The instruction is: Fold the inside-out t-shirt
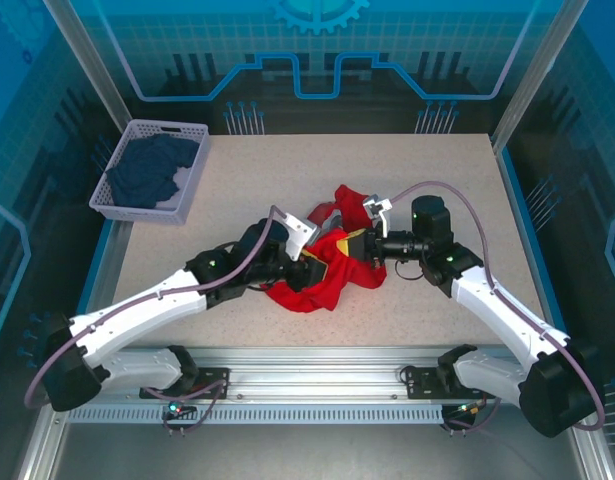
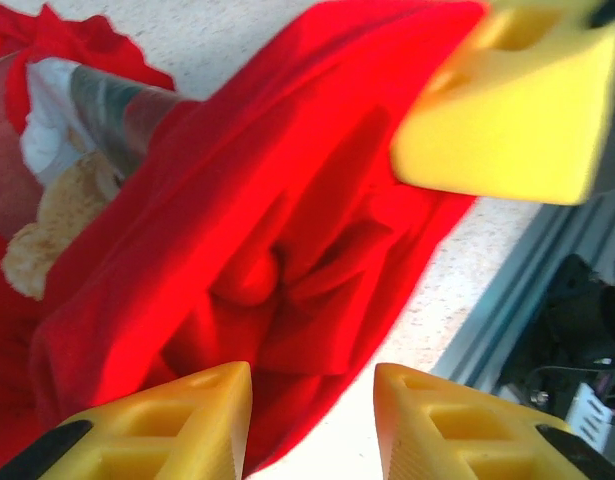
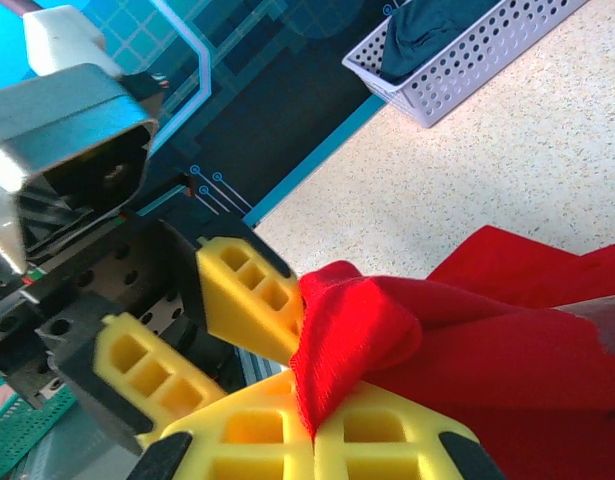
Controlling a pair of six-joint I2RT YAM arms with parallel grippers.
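Observation:
The inside-out t-shirt (image 1: 322, 285) lies bunched up, bright red, in the middle of the table. My right gripper (image 1: 355, 245) is shut on a fold of its cloth (image 3: 357, 330), pinched between the yellow fingertips (image 3: 397, 440). My left gripper (image 1: 313, 260) faces it from the left, and its yellow fingers (image 3: 247, 295) stand apart right beside that fold. In the left wrist view the left gripper (image 2: 312, 375) is open over the shirt's edge (image 2: 287, 200), with cloth and bare table in the gap. A pale print (image 2: 57, 200) shows on the shirt.
A white perforated basket (image 1: 117, 205) at the table's far left corner holds a dark navy garment (image 1: 152, 170). A metal rail (image 1: 317, 385) runs along the near edge by the arm bases. Bare speckled tabletop (image 1: 437, 180) surrounds the shirt.

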